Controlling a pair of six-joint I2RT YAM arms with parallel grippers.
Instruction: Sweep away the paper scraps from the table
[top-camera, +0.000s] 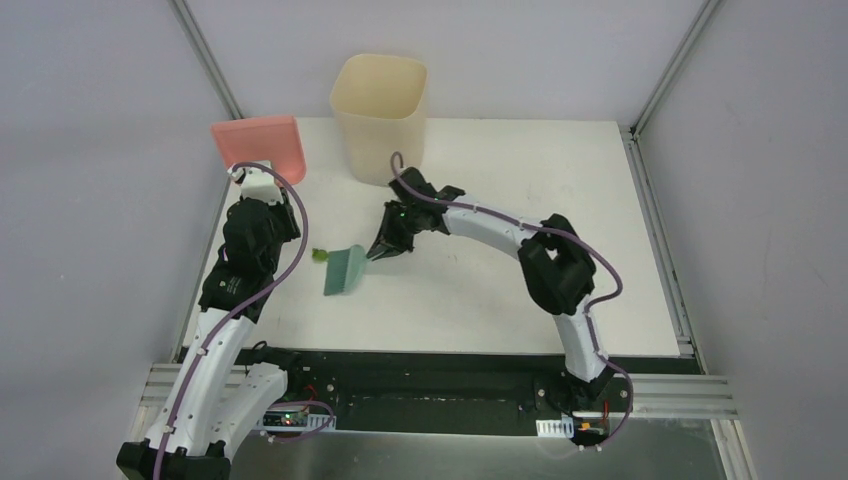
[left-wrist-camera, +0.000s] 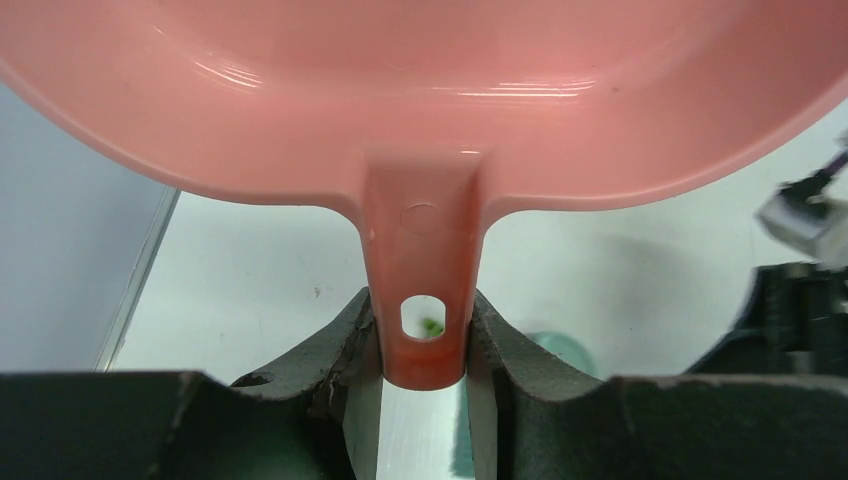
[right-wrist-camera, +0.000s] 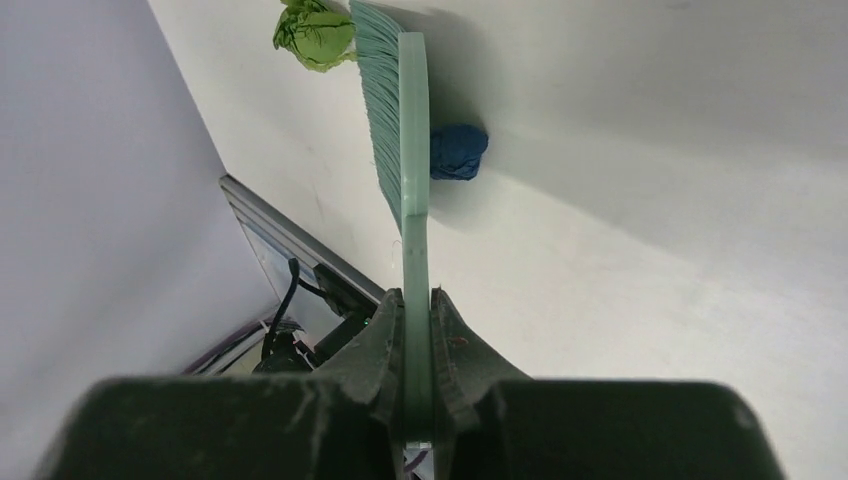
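Left of centre on the table (top-camera: 480, 300), the right gripper (right-wrist-camera: 417, 305), clamped on the brush (top-camera: 345, 270), should press the bristles flat, gathering green scrap (top-camera: 320, 256) and navy scrap (right-wrist-camera: 458, 150) toward the dustpan (top-camera: 258, 148), which the left gripper (left-wrist-camera: 425, 335) grasps at upper left.

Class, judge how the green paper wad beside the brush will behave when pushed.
The green wad looks crumpled and small, so probably light and apt to tumble. Its irregular folds may catch in the brush bristles.
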